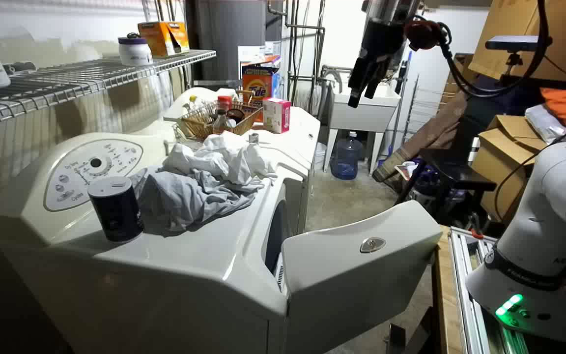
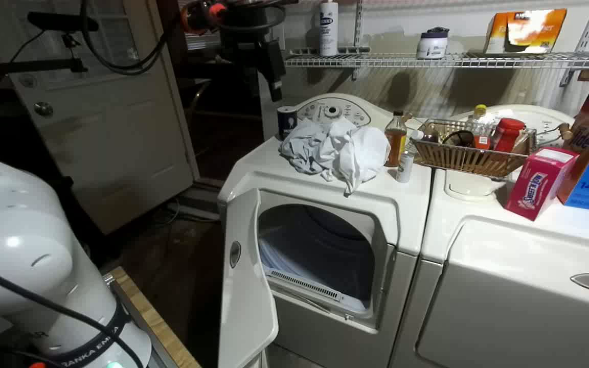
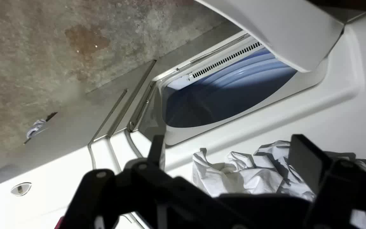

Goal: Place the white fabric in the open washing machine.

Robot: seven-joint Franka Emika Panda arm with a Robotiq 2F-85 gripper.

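The washing machine (image 2: 340,340) stood open, but the white fabric (image 2: 338,148) lay bunched on its top and the empty jaws hung apart, higher than the machine, so grasping and loading seemingly both remained.

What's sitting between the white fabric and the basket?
In an exterior view, a bottle of amber liquid and a small pale canister stand between the white fabric and the basket.
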